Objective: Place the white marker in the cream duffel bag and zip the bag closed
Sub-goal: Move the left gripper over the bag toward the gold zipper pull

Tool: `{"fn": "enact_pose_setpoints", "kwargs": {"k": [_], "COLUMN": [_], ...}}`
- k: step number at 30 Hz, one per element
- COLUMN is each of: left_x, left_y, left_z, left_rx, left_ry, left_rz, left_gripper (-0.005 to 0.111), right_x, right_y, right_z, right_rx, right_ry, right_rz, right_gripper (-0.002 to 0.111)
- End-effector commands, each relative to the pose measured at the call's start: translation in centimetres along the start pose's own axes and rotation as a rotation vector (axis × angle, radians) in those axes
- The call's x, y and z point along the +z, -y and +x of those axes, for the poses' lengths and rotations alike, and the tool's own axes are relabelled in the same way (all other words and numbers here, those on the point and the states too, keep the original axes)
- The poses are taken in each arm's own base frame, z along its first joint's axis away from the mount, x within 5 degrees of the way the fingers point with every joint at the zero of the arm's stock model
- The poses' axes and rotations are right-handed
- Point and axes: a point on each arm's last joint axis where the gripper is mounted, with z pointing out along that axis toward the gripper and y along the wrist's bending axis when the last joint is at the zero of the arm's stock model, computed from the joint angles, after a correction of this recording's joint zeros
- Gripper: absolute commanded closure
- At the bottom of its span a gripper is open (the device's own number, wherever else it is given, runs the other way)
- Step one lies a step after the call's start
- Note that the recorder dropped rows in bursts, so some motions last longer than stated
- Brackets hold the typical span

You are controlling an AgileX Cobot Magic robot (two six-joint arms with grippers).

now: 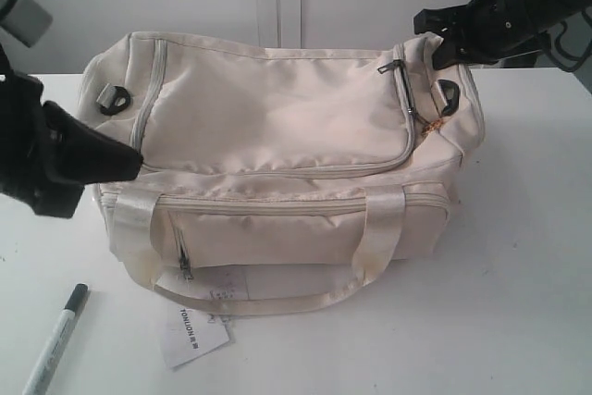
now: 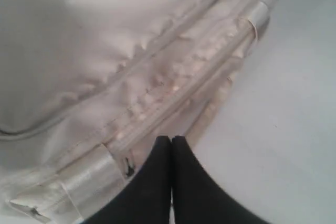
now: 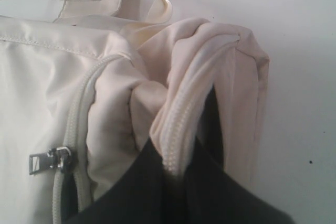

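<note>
Table [image 1: 518, 321]: white top, carrying everything else.
Cream duffel bag [image 1: 277, 127]: fills the middle of the exterior view, long side facing the camera, its front handle [image 1: 379, 238] drooping onto the table at 6 o'clock.
Left gripper [image 1: 132, 160]: at the bag's 9 o'clock end. In the left wrist view the black fingers are pressed together, nothing visible between them, and their tips hover above the bag.
Right gripper [image 1: 442, 43]: at the bag's 2 o'clock corner, clamped on a bunched fold of cream fabric and zipper edge that rises between its dark fingers in the right wrist view.
White marker [image 1: 55, 339]: flat on the table at 7 o'clock from the bag, outside it and apart from it, dark cap pointing towards 1 o'clock.
Paper tag [image 1: 192, 332]: on the table at 6 o'clock, just under the handle.
Zipper pull [image 3: 48, 160]: grey metal, lying on the zip near the gripped fold.
</note>
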Motion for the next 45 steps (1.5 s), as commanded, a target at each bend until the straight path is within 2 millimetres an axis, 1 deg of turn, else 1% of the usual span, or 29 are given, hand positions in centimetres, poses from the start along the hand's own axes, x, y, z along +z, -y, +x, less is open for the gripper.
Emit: {"fn": "enact_pose_setpoints", "kwargs": {"k": [1,6,8,10,12,13,15,16,18,22,24,25,27,30,37,40,42,45], "left_x": [0.2,-0.4,-0.9,-1.7,-2.7,-3.4,-4.0,-4.0,-3.5,-2.0,-1.6,-1.4,-1.2,-0.1,3.6,5.2,6.0,6.8], "left_y": [0.4,0.1,-0.8,-2.2,-3.7,-4.6,-5.5,-5.9,-6.1,-6.0,-5.9,-5.9,-6.0,-5.9,-3.7,-2.9,-2.4,-1.9], "left_z": [1.4,3.5,4.4,5.2,5.6,5.7,5.5,5.1,4.0,0.8,-0.4,-0.7,-1.1,-1.6,-3.8,-4.7,-5.1,-5.6], "left_rx": [-0.011,-0.082,-0.109,-0.158,-0.192,-0.201,-0.179,-0.157,-0.134,-0.116,-0.113,-0.093,-0.062,-0.032,0.041,0.023,0.028,0.093], "left_ry": [-0.18,-0.413,-0.524,-0.62,-0.675,-0.688,-0.672,-0.62,-0.482,-0.072,0.063,0.095,0.101,0.043,0.0,-0.012,-0.023,-0.109], "left_rz": [0.066,0.015,-0.095,-0.291,-0.512,-0.648,-0.773,-0.809,-0.804,-0.714,-0.675,-0.668,-0.661,-0.632,-0.504,-0.449,-0.423,-0.397], "left_gripper": [0.107,0.107,0.107,0.107,0.107,0.107,0.107,0.107,0.107,0.107,0.107,0.107,0.107,0.107,0.107,0.107,0.107,0.107], "right_x": [-0.2,-0.2,-0.2,-0.2,-0.2,-0.2,-0.2,-0.2,-0.2,-0.2,-0.2,-0.2,-0.2,-0.2,-0.2,-0.2,-0.2,-0.2], "right_y": [0.0,0.0,0.0,0.0,0.0,0.0,0.0,0.0,0.0,0.0,0.0,0.0,0.0,0.0,0.0,0.0,0.0,0.0], "right_z": [-0.2,-0.2,-0.2,-0.2,-0.2,-0.2,-0.2,-0.2,-0.2,-0.2,-0.2,-0.2,-0.2,-0.2,-0.2,-0.2,-0.2,-0.2], "right_rx": [-0.007,-0.007,-0.007,-0.007,-0.007,-0.007,-0.007,-0.007,-0.007,-0.007,-0.007,-0.007,-0.007,-0.007,-0.007,-0.007,-0.007,-0.007], "right_ry": [0.014,0.014,0.014,0.014,0.014,0.014,0.014,0.014,0.014,0.014,0.014,0.014,0.014,0.014,0.014,0.014,0.014,0.014], "right_rz": [-0.002,-0.002,-0.002,-0.002,-0.002,-0.002,-0.002,-0.002,-0.002,-0.002,-0.002,-0.002,-0.002,-0.002,-0.002,-0.002,-0.002,-0.002], "right_gripper": [0.108,0.108,0.108,0.108,0.108,0.108,0.108,0.108,0.108,0.108,0.108,0.108,0.108,0.108,0.108,0.108,0.108,0.108]}}
